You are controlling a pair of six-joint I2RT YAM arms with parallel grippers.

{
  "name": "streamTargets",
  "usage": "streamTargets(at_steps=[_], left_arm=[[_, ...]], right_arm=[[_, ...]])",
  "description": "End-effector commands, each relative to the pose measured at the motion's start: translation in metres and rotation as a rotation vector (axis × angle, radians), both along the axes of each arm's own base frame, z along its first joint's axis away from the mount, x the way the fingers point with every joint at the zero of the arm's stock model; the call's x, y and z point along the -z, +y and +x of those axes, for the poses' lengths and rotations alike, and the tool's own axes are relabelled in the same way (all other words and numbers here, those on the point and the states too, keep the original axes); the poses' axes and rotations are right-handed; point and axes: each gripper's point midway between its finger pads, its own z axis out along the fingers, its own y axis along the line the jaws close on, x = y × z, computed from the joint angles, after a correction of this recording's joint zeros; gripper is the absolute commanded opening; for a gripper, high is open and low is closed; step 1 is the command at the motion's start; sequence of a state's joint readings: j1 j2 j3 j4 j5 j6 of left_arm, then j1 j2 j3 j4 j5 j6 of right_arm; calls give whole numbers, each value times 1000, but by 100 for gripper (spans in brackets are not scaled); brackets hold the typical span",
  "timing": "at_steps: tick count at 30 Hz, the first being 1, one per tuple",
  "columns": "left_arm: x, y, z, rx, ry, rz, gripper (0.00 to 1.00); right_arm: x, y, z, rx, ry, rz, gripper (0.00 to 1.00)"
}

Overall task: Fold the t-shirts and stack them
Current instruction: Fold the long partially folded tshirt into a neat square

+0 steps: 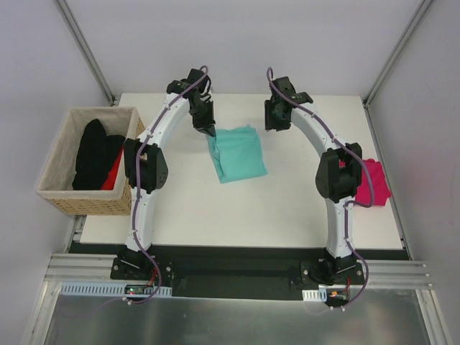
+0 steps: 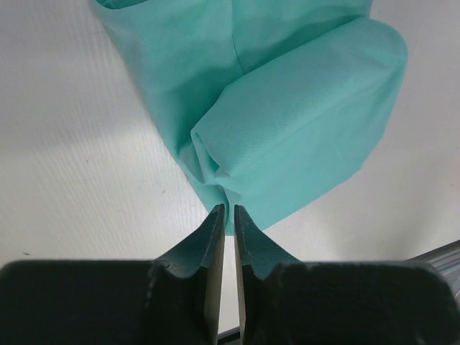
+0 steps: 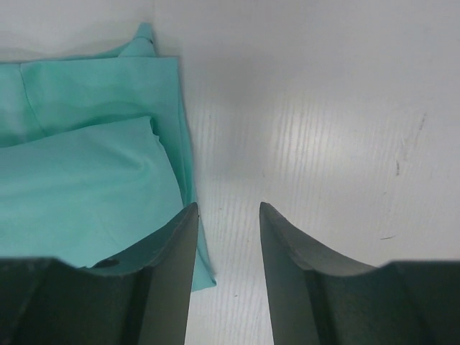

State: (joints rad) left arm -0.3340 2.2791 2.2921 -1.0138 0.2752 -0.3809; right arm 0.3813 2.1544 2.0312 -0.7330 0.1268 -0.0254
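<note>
T-shirts lie well apart on the white table (image 1: 287, 208). The teal-mint t-shirt (image 1: 237, 153) is folded into a rough rectangle near the middle, toward the far side. The magenta-pink t-shirt (image 1: 375, 185) is bunched at the right edge, partly behind the right arm.

The left gripper (image 2: 226, 210) sits at the teal-mint t-shirt's far left corner, its fingertips right at the point of a folded flap. Its jaws are drawn almost together with only a thin slit between them, and I cannot tell whether any cloth is caught there.

The right gripper (image 3: 226, 208) hangs by the far right corner, jaws moderately apart and holding nothing. One finger overlaps the shirt's edge, while the gap between the fingers frames bare table.

A wicker basket (image 1: 79, 203) left of the table holds dark clothes (image 1: 93, 154).
</note>
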Motion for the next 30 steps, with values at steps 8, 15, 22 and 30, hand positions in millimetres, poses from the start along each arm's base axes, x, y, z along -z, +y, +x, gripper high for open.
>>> streamTargets(at_steps=[8,15,22,30], left_arm=[[14,-6,0,3,63,-46,10],[19,-5,3,-2,74,-58,10],[25,-4,5,-11,97,-75,10],[34,-10,6,-14,130,-103,11]], right_arm=[[22,44,-6,-112,95,176,44],[22,54,8,-133,81,216,45],[25,54,19,-104,91,277,46],[38,50,27,-70,123,349,47]])
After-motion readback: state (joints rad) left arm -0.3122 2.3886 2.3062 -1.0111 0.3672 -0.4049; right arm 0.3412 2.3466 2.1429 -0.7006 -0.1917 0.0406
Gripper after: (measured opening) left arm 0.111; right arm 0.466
